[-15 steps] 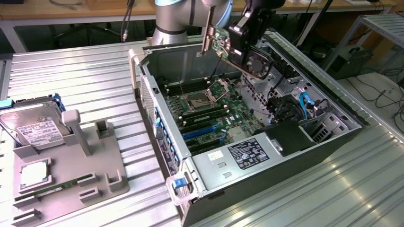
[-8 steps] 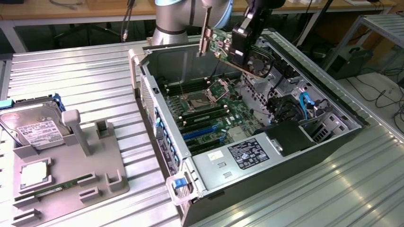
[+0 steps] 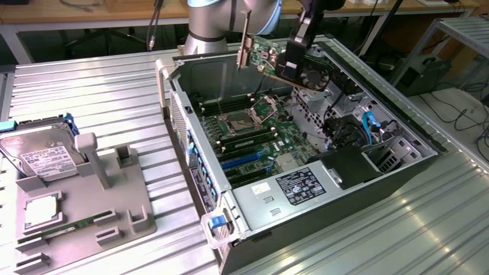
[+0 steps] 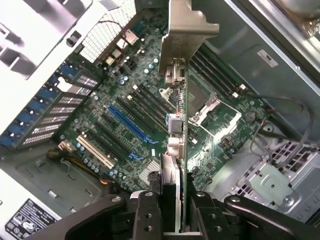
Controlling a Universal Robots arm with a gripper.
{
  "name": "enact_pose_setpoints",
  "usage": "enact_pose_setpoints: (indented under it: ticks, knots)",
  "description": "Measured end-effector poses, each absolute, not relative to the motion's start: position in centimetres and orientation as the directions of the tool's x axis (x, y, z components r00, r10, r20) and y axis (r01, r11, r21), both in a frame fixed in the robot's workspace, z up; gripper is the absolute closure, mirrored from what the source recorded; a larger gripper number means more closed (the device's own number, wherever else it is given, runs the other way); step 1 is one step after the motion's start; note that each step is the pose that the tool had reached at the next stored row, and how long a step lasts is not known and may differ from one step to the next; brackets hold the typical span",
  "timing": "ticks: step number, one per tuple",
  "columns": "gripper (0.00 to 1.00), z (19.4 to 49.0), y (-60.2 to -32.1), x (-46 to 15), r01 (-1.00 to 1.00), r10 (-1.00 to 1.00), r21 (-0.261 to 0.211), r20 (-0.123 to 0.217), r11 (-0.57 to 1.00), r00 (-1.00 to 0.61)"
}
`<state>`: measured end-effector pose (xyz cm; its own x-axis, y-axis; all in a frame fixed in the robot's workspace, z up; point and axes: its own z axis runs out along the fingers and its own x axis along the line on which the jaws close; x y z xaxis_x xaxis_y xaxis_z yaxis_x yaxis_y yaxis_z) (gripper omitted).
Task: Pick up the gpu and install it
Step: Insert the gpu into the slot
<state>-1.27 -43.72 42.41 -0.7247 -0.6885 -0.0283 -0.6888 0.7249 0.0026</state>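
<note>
Gripper (image 4: pixel 175 207) clamped on gpu (image 4: pixel 176 120) above the motherboard (not seated); skew could jam it at blue slot (image 4: pixel 129 123).

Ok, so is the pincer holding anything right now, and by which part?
Yes. The pincer is shut on the gpu, clamping its two flat faces at a spot away from the metal bracket.
</note>
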Motion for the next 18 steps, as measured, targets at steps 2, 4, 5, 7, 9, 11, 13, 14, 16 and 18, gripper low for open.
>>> enact_pose_setpoints:
  ticks: [2, 4, 5, 7, 9, 11, 13, 14, 16, 18]
  knots:
    - [0.72, 42.41, -43.72, -1.27, -0.717, -0.717, 0.003, -0.028, 0.697, -0.697]
    - [0.72, 42.40, -43.72, -1.27, -0.741, -0.741, 0.003, -0.028, 0.671, -0.671]
    - [0.72, 42.40, -43.72, -1.27, -0.754, -0.753, 0.003, -0.028, 0.657, -0.657]
    - [0.72, 42.40, -43.72, -1.27, -0.777, -0.777, 0.003, -0.028, 0.629, -0.629]
    - [0.72, 42.40, -43.72, -1.27, -0.800, -0.800, 0.003, -0.028, 0.599, -0.599]
    - [0.72, 42.39, -43.72, -1.27, -0.821, -0.821, 0.003, -0.028, 0.571, -0.571]
    - [0.72, 42.39, -43.72, -1.27, -0.848, -0.848, 0.003, -0.028, 0.530, -0.530]
    - [0.72, 42.38, -43.72, -1.27, -0.858, -0.858, 0.003, -0.028, 0.513, -0.513]
    - [0.72, 42.38, -43.72, -1.27, -0.878, -0.877, 0.003, -0.028, 0.479, -0.479]
    - [0.72, 42.38, -43.72, -1.27, -0.894, -0.894, 0.002, -0.028, 0.448, -0.448]
